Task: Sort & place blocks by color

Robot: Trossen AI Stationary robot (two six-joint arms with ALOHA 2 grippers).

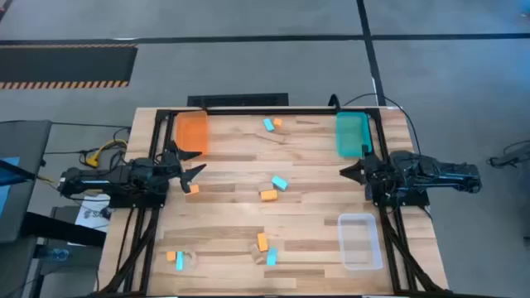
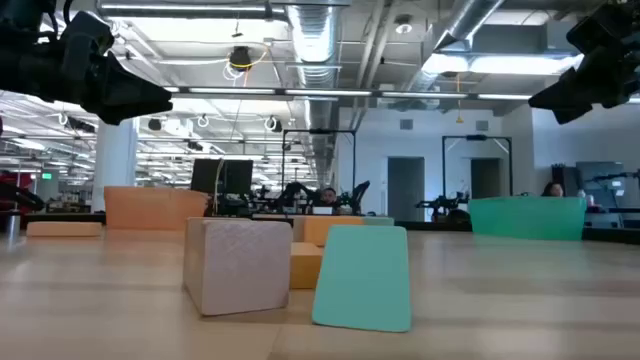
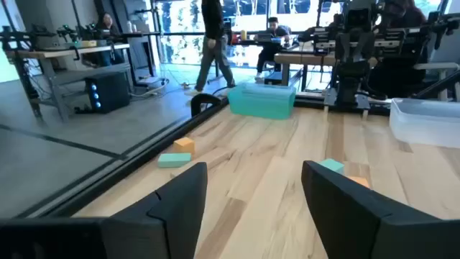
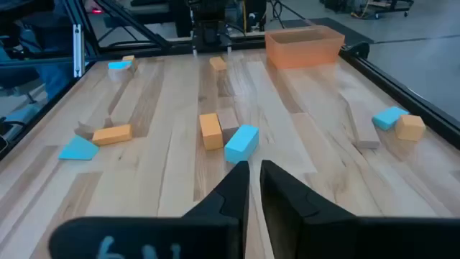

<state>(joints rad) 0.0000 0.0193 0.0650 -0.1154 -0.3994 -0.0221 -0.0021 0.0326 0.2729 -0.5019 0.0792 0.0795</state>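
Looking down on the table, you had the left gripper hanging at the left edge with its fingers spread wide and nothing between them, and an orange block lay just beside its tips, toward the near side. That block sat closer to your left arm than to the right, and the orange tray stood near it along the far rail. I could not tell its long axis. Your right gripper waited at the right edge, fingers almost pressed together on nothing, pointing in toward the middle. The other blocks were scattered: an orange and light blue pair mid-table, another pair near the far rail, more along the near edge. The teal tray and clear tray lined the right side. The table was pale wood planking; behind it lay an open workshop with people at benches.
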